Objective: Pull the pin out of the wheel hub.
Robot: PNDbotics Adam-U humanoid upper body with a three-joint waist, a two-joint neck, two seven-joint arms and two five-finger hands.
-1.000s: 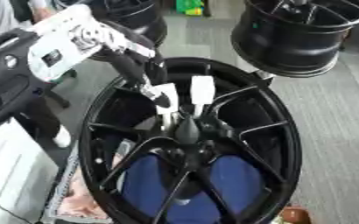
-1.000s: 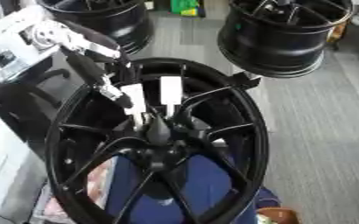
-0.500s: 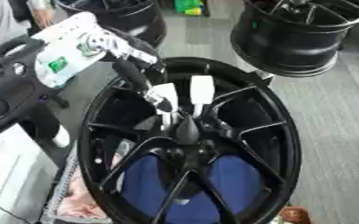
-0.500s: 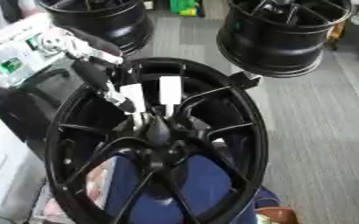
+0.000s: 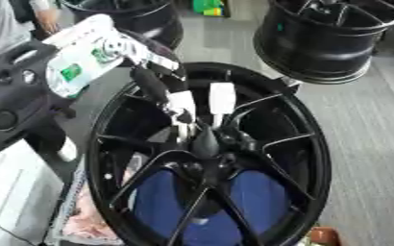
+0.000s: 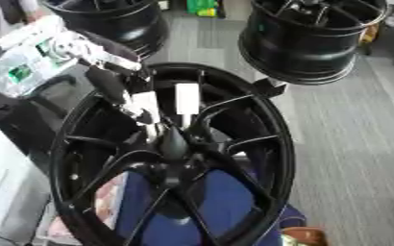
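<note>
The left hand pinches the left white pin, which points up from the glossy black wheel hub.

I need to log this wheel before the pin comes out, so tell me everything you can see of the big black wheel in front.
The big black wheel is a glossy black, metal-looking rim with thin forked spokes meeting at a raised central hub. It lies face up, tilted, over something blue. The left hand reaches in from the upper left, its white-tipped fingers just above the hub. Whether they touch it is unclear.
</note>
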